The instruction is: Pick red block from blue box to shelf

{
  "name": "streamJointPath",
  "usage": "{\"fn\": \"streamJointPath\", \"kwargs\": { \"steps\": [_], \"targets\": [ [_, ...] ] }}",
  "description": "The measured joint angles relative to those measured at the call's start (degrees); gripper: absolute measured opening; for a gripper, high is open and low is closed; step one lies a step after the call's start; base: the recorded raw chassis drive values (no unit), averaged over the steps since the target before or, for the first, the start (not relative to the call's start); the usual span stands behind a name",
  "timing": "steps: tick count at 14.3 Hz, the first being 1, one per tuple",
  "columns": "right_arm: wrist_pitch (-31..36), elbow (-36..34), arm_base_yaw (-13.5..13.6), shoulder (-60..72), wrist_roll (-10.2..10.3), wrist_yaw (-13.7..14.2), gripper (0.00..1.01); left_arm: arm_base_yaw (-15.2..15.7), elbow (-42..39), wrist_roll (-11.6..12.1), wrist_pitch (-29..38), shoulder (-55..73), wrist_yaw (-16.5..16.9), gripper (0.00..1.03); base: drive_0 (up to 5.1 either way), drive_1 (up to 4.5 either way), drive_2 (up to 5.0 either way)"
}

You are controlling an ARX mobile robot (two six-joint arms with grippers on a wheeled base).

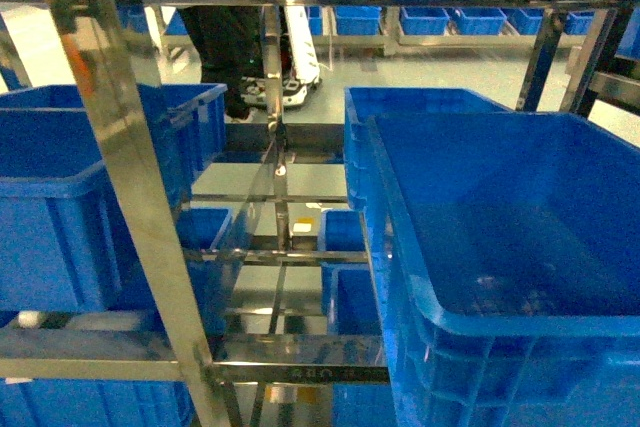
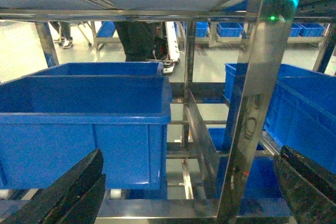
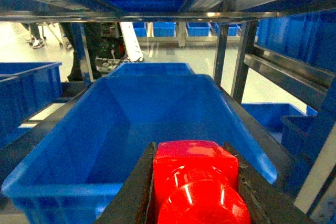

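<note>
A: Biggest first. What is being shown?

B: The shelf (image 1: 150, 227) is filling the head view, its steel uprights and bars being cut off at every edge. Dark blue crates (image 1: 520, 247) are being carried on its tiers; the near right one is being cropped at the right and bottom, and its floor is hard to read.

A: Grippers?

B: None is being seen from the head camera. In the left wrist view the left gripper (image 2: 191, 192) is being held wide apart, only dark finger edges (image 2: 73, 192) showing at the bottom corners, nothing between them.

A: And the task's thing?

B: The red block (image 3: 197, 182) is being clamped between the right gripper (image 3: 194, 187) fingers, above the near rim of a crate (image 3: 157, 119) on the shelf. Its lower part is being cut off by the frame.
</note>
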Motion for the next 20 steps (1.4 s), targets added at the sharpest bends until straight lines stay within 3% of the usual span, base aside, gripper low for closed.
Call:
{"fn": "streamJointPath", "kwargs": {
  "steps": [20],
  "targets": [
    [0.11, 0.00, 0.00, 0.00, 0.00, 0.00, 0.27, 0.00, 0.00, 0.02, 0.00, 0.00, -0.07, 0.98, 0.0, 0.00, 0.0]
  ]
}}
